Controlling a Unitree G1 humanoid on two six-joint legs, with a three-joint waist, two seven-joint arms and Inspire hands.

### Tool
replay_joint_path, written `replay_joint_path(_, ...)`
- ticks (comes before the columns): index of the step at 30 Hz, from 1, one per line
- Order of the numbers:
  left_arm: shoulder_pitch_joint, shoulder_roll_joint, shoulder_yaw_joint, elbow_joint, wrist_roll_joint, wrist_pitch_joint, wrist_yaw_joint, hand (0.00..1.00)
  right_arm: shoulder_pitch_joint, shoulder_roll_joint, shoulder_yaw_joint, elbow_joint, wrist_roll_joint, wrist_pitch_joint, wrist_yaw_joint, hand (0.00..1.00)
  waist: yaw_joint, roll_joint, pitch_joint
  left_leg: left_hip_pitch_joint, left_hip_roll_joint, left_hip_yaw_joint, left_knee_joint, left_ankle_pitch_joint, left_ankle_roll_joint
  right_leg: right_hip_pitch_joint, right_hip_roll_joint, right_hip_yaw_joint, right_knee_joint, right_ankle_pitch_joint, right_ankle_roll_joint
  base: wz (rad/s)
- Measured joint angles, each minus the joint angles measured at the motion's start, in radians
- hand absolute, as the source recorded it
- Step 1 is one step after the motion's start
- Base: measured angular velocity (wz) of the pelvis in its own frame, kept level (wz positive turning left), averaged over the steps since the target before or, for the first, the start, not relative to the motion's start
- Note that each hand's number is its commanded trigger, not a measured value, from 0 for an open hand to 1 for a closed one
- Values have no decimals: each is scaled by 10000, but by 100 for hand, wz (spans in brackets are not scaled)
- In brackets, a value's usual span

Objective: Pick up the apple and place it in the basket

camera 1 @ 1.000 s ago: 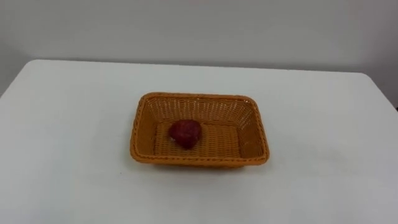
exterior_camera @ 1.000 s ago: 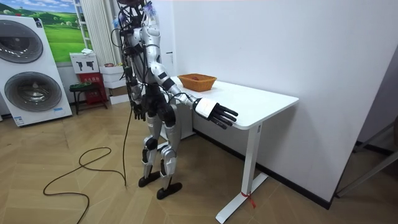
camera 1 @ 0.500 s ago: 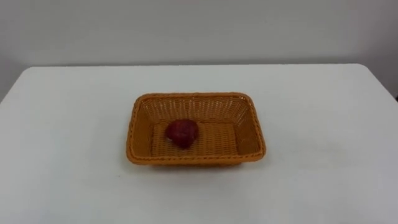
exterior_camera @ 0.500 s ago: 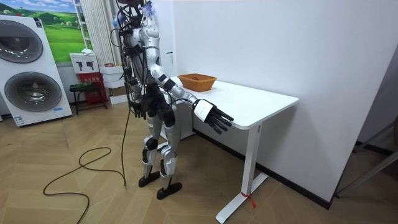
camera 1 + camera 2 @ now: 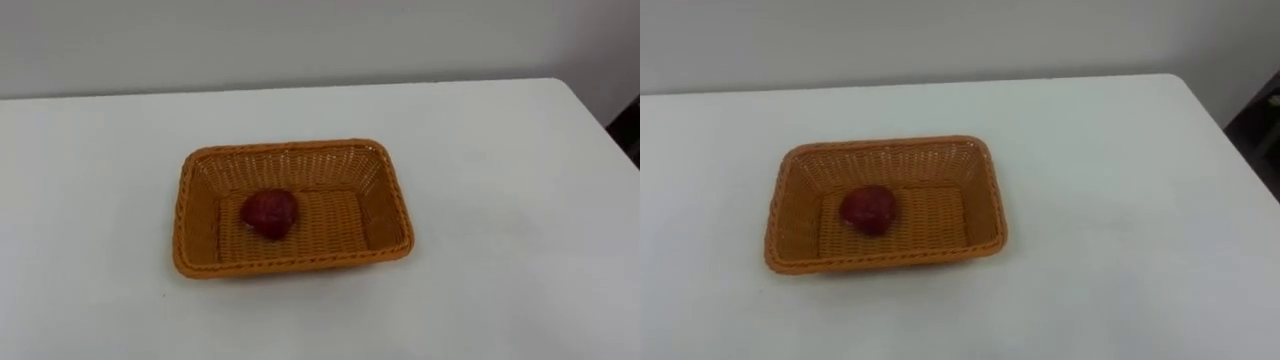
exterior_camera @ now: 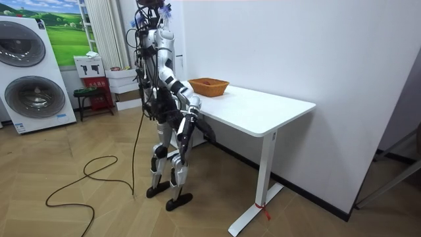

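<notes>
Dark red apple [image 5: 269,213] sits inside orange woven rectangular basket [image 5: 290,149], left half; basket mid white table [image 5: 500,200]. I judge placing done, nothing left but standing clear. Right hand [image 6: 185,141] hangs low beside thigh at table's end; spread or curled, can't tell.

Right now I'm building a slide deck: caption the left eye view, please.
Red apple lying in an orange wicker basket on a white table.
</notes>
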Motion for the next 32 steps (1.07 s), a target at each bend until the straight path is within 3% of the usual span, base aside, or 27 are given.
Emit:
replay_joint_path(8,0,-1,-44,23,103,109,-437,0,96,453,-209,2213,897,599,1473,0,-1,-107,-43,48,3,-16,-2,1,-3,-27,10,76,162,-103,-15,1)
replay_joint_path(12,102,-17,1,86,127,251,-700,0,36,678,265,3762,633,1022,3028,0,87,-95,-46,67,-10,-8,36,0,-4,-27,-3,103,153,-101,-13,0)
replay_joint_path(16,176,-335,377,321,297,372,-831,0,63,832,1318,5007,-1215,1813,4827,0,254,20,-32,267,-5,25,-14,-3,-6,81,9,132,105,-101,-11,-1)
replay_joint_path(22,-286,-396,203,1042,302,638,-823,0,-228,780,3364,5256,-5037,2439,6712,0,395,183,-41,227,-2,-5,-3,-3,-7,99,4,85,176,-80,-16,1)
replay_joint_path(26,-459,-440,-68,1302,317,696,-794,0,-484,780,4093,5374,-6798,2730,7421,0,581,266,-21,229,-5,-16,25,-3,-8,127,-3,56,205,-79,-19,2)
replay_joint_path(32,-504,-556,-529,1327,524,874,-753,0,-542,765,5286,5326,-9187,3047,7871,0,902,409,78,206,-33,-86,43,-4,-6,183,-110,-235,124,-102,-11,7)
